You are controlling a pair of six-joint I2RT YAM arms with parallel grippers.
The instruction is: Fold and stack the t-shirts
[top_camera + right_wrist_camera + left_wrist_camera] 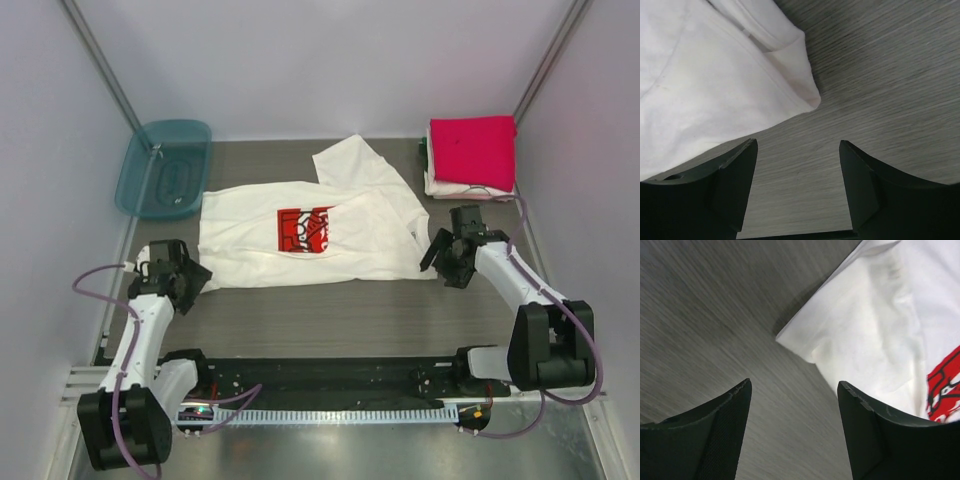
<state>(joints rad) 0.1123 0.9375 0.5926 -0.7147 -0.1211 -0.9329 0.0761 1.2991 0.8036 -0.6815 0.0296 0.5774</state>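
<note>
A cream-white t-shirt (300,235) with a red-and-black chest print lies spread flat across the middle of the table, one sleeve folded up at the back. My left gripper (190,272) stands open just off the shirt's near-left corner (790,337), nothing between its fingers. My right gripper (440,262) is open beside the shirt's near-right corner (807,95), also empty. At the back right a folded pinkish-red t-shirt (472,150) tops a stack of pale folded t-shirts (465,187). In both wrist views only grey tabletop shows between the fingers.
A translucent teal plastic tub (165,168) sits at the back left corner. Pale walls with metal posts close in the table on three sides. The arms' bases and a black rail (320,378) run along the near edge.
</note>
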